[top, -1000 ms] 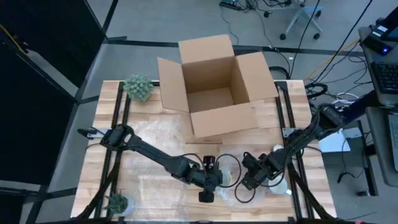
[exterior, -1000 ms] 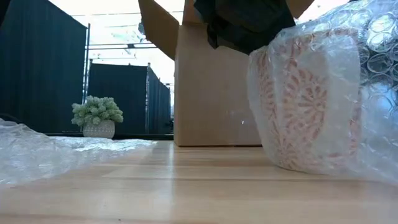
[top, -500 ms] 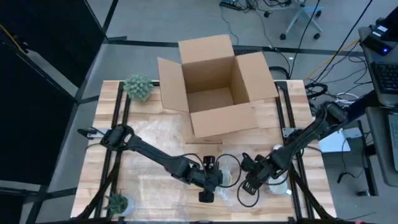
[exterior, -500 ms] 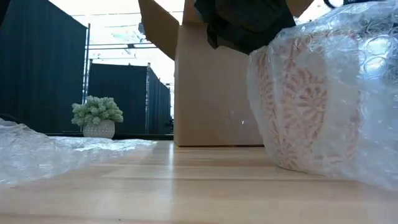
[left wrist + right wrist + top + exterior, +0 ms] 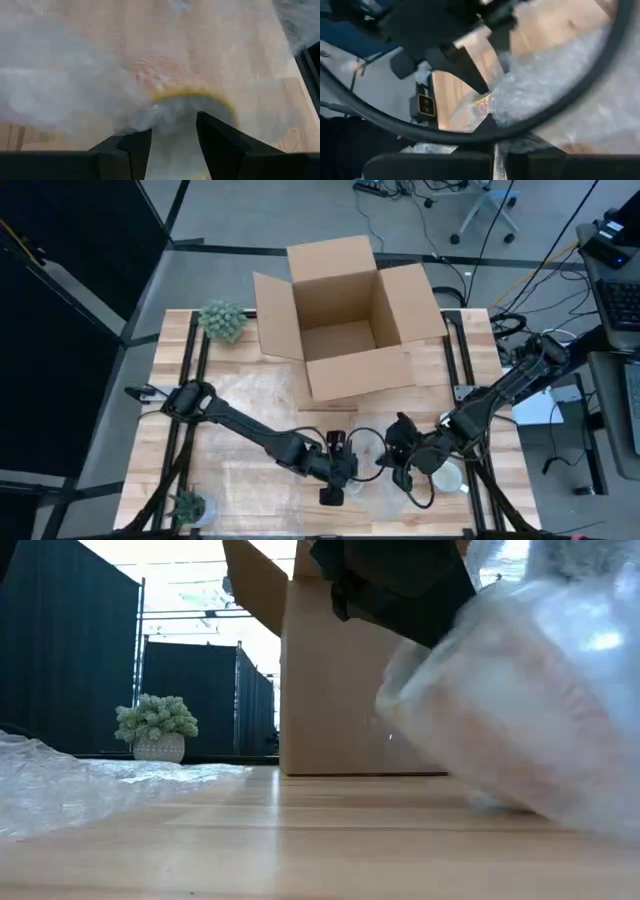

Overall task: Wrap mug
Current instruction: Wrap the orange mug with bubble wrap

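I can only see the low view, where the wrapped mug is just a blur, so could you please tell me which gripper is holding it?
Observer: The left wrist view shows the left gripper with a finger on either side of the mug, through the bubble wrap.
Operator: Thank you. Where is the right gripper?
Observer: From above, the right gripper sits just right of the mug, near the table's front edge.
Operator: Is it holding anything?
Observer: Its wrist view shows it pinching bubble wrap.

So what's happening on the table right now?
Both arms are at the near edge of the table, wrapping a patterned mug in bubble wrap. The left gripper grips the mug's rim; the right gripper works the wrap beside it. The mug looks tilted. The open cardboard box waits behind.
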{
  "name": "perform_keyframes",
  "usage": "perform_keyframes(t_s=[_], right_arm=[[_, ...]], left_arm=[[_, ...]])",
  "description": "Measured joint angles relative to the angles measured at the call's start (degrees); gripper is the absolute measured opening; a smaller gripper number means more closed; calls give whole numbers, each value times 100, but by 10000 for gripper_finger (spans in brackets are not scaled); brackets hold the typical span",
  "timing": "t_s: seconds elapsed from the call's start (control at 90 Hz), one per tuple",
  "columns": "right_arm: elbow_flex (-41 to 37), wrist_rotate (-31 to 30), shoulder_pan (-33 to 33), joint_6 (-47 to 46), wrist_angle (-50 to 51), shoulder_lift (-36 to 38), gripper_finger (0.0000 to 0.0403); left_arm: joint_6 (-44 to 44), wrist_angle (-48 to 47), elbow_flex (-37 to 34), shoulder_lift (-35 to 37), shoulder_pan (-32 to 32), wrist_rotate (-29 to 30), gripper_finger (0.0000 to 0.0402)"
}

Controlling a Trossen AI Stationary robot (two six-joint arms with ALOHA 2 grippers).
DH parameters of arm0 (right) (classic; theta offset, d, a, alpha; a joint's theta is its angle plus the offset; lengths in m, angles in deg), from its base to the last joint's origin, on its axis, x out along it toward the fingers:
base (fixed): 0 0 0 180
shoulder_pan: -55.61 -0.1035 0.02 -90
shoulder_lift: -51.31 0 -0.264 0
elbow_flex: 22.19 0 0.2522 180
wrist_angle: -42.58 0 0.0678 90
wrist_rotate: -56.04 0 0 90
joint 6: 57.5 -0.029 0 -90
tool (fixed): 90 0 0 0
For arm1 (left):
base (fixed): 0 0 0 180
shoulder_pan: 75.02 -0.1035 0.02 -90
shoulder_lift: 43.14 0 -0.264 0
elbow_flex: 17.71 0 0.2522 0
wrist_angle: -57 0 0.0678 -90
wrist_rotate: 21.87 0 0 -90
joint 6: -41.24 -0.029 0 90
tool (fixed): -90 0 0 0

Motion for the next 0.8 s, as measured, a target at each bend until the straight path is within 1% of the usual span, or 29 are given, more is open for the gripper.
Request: perform_keyframes(t_s=[0.178,0.389,0.556,0.689,0.8], right_arm=[[0,0,101,215,-82,-162,0],[0,-104,129,42,41,-419,0],[0,-156,117,180,-8,-594,0],[0,-170,33,162,306,-527,0],[1,-196,-77,-158,829,-514,0]], left_arm=[[0,9,-1,0,-2,0,146],[2,37,0,0,-20,0,146],[2,234,46,0,-39,-65,146],[-4,305,360,0,-61,-113,146],[-7,346,464,2,-143,-168,146]])
